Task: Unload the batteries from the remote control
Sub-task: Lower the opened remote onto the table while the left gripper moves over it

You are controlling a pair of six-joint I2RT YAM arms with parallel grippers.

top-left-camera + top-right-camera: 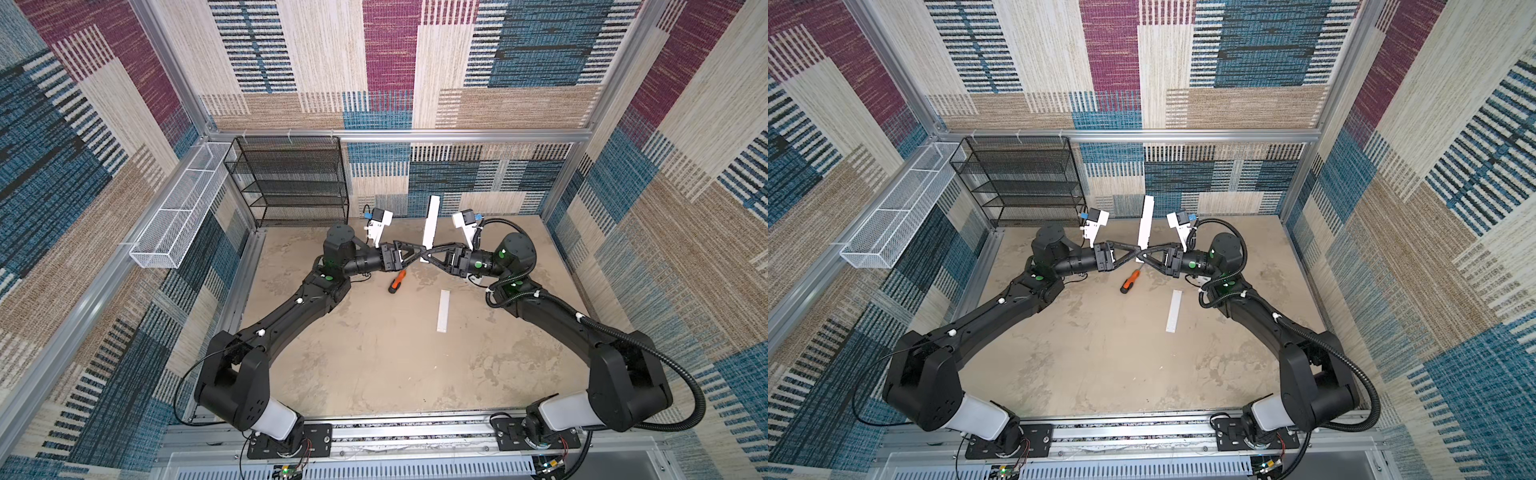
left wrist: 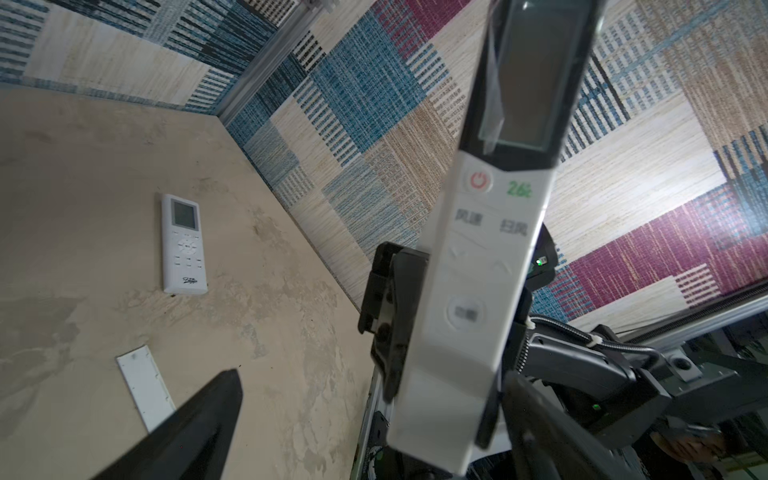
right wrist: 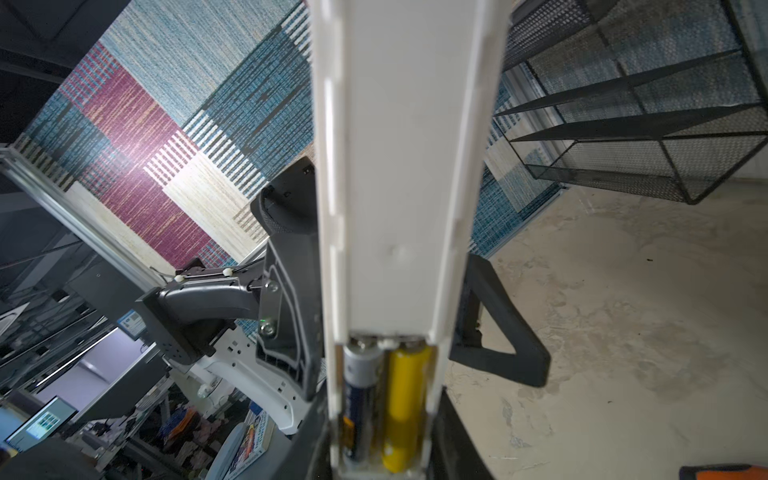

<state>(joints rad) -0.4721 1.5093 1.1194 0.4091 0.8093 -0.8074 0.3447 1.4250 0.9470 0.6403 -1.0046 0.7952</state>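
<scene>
A long white remote control (image 1: 430, 226) stands upright above the table, back of centre, in both top views. My right gripper (image 3: 382, 436) is shut on its lower end, one finger on each long edge. The back compartment is uncovered. Two batteries sit in it side by side, a dark one (image 3: 359, 399) and a yellow one (image 3: 405, 403). My left gripper (image 2: 378, 374) is open around the same end from the button side. One of its fingers (image 2: 195, 419) stands well clear of the remote (image 2: 469, 291).
A white battery cover (image 1: 444, 311) lies flat near the right arm. An orange-and-black screwdriver (image 1: 397, 281) lies under the crossed grippers. A second white remote (image 2: 185, 245) lies on the table. A black mesh shelf (image 1: 291, 183) and a white mesh basket (image 1: 178, 216) stand at the back left.
</scene>
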